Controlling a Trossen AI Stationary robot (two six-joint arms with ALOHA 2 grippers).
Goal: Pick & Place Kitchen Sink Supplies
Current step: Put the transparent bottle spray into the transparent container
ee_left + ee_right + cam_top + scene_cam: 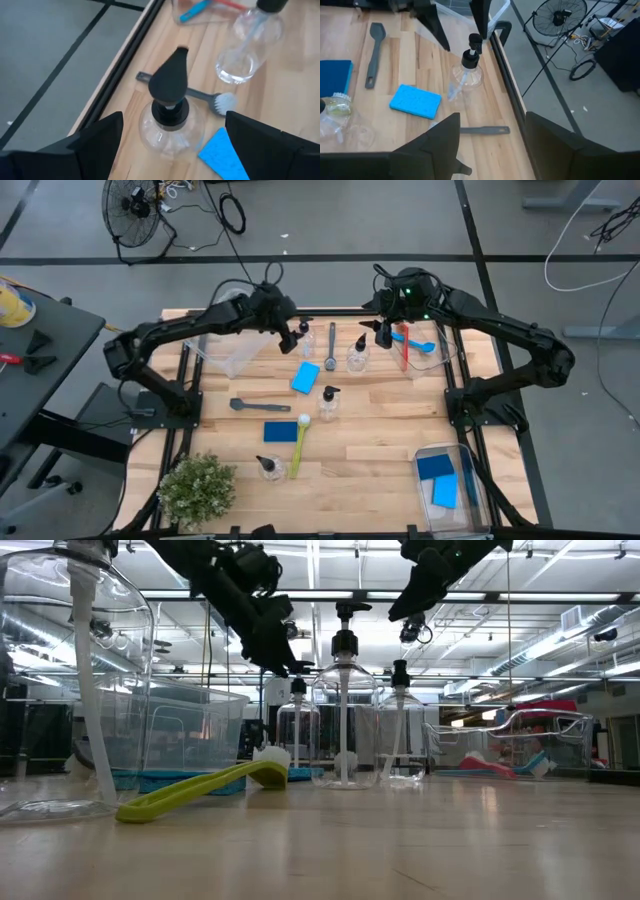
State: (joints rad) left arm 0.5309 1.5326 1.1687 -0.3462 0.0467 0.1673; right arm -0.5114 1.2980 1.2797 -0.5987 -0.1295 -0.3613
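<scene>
The left gripper [170, 145] is spread wide above 1 clear bottle [171, 127] standing on the table [280, 95] directly beneath it. The right gripper [492, 145] is held partly open, empty, near another bottle [466, 75].

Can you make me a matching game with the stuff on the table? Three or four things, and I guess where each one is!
Things:
1. yellow-green brush
2. red brush
3. plant
4. left gripper

Places:
A. in the clear bin at the table's far right
B. open above a small bottle at the far edge
C. at the table's near left corner
D. lying flat on the wood, next to a blue sponge

Pairs: 1-D, 2-A, 3-C, 4-B
</scene>
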